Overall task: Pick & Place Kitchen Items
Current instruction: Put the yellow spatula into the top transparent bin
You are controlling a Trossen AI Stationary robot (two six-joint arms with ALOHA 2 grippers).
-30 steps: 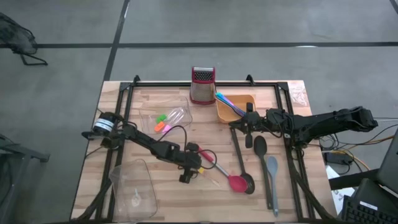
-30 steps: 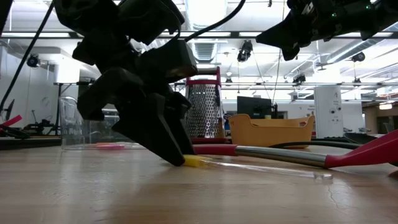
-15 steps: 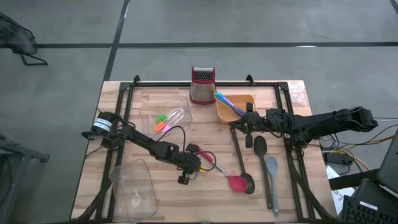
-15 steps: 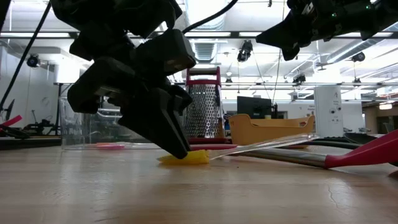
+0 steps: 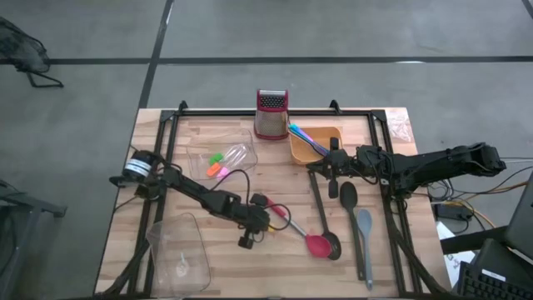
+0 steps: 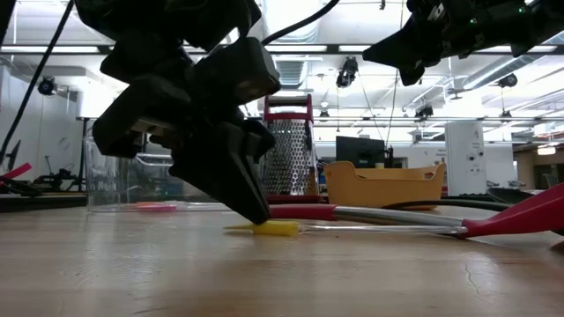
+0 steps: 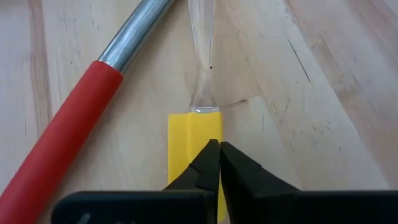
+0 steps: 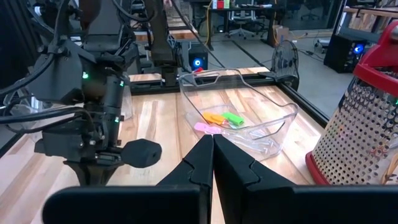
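A yellow piece (image 7: 191, 134) with a clear stem (image 7: 202, 56) lies flat on the wooden table, beside the red handle (image 7: 68, 124) of a red-pink spatula (image 5: 315, 243). My left gripper (image 5: 263, 225) stands over it, slanting down, with its fingers shut; in the low view the fingertips (image 6: 257, 211) come down at the yellow piece (image 6: 276, 228). My right gripper (image 5: 333, 167) hangs shut above the table beside the orange tray, holding nothing. My left gripper has its shut fingertips (image 7: 208, 158) on the yellow piece's top (image 7: 186, 155), near its middle. The fingers slant down from above, along the piece. The piece lies flat on the table. Whether any of it is pinched, I cannot tell.
A steel grater (image 5: 271, 114) stands at the far edge. Next to it an orange tray (image 5: 326, 133) holds thin sticks. A clear tub (image 5: 241, 158) holds orange, green and pink pieces; another tub (image 5: 179, 250) sits near left. Black (image 5: 348, 196) and grey (image 5: 364, 242) spoons lie at right.
My left gripper has shut over the yellow piece. As it shut, the clear stem tipped up off the table; the piece now lies flat again, shifted slightly along the table.
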